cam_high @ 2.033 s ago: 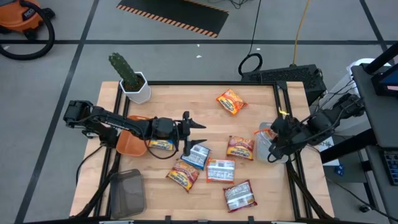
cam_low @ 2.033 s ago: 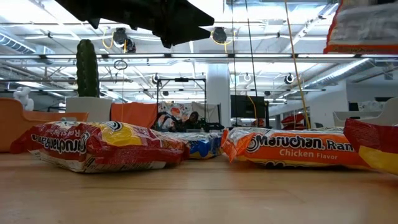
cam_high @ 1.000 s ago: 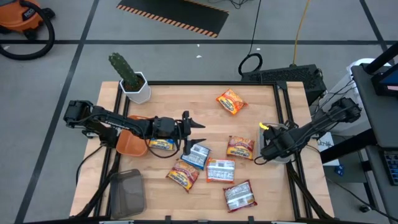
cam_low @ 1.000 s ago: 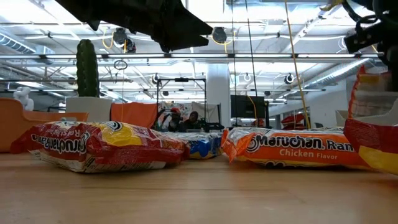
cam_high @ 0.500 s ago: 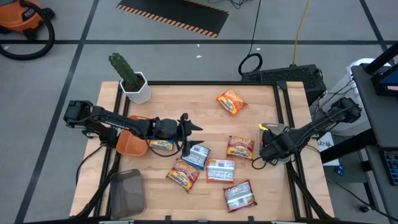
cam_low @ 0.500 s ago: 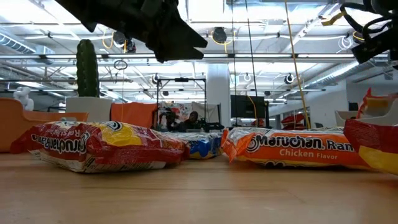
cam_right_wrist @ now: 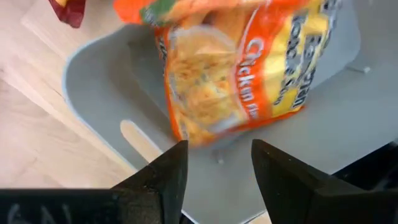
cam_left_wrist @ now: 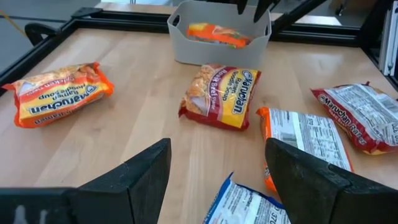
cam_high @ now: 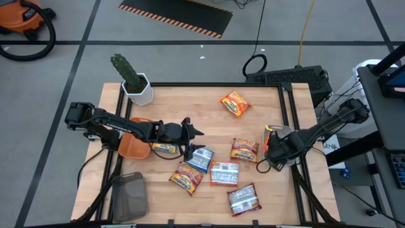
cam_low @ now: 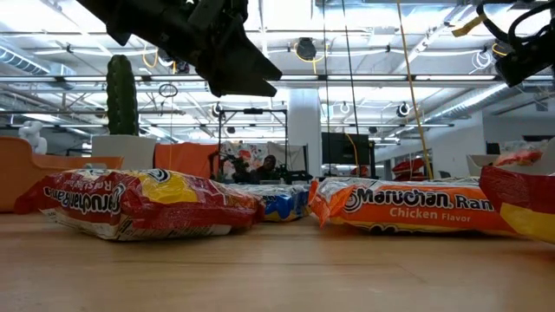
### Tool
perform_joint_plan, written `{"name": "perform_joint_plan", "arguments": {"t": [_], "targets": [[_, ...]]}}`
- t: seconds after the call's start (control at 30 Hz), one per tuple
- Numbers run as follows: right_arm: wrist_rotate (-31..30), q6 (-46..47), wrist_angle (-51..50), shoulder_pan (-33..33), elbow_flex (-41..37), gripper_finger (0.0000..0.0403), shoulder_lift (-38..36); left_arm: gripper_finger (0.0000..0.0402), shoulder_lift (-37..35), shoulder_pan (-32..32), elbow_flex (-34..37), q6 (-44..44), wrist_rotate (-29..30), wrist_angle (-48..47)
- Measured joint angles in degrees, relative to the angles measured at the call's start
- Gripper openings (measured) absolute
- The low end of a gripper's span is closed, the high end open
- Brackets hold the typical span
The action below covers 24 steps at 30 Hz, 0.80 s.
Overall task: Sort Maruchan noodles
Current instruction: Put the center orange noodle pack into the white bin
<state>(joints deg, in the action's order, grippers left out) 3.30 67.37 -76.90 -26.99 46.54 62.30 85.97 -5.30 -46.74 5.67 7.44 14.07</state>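
Noodles: two orange packets [cam_right_wrist: 239, 68] lying in grey tray [cam_right_wrist: 112, 81], released. Right gripper [cam_right_wrist: 214, 165] just above tray, fingers apart, empty. Left gripper [cam_left_wrist: 217, 180] well across table [cam_high: 171, 104] from tray, fingers apart, over blue packet [cam_high: 201, 158]. Seven packets remain loose on table; sorting judged early.

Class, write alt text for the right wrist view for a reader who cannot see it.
An orange chicken noodle packet and another orange packet lie in a grey tray, just beyond the open right gripper. Wooden table shows beside the tray.
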Motion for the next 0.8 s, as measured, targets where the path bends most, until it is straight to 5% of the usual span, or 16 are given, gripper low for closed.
{"name": "perform_joint_plan", "arguments": {"t": [0.17, 0.5, 0.8], "targets": [[-3.28, 1.84, 2.03, -0.77, 0.02, 0.0169, -1.13, 0.0266, 0.00, 0.34, 0.00, -0.01, -0.07, -2.28], [-23.38, -2.07, 13.17, -2.75, -0.10, 0.0169, -1.00, 0.0266, 0.00, 1.81, 0.00, 2.03, -0.07, -4.11], [-19.84, 4.24, 14.20, -2.76, -9.63, 0.0169, -0.99, 0.0266, 0.00, 0.92, 0.00, 2.72, -0.08, -5.77]]}}
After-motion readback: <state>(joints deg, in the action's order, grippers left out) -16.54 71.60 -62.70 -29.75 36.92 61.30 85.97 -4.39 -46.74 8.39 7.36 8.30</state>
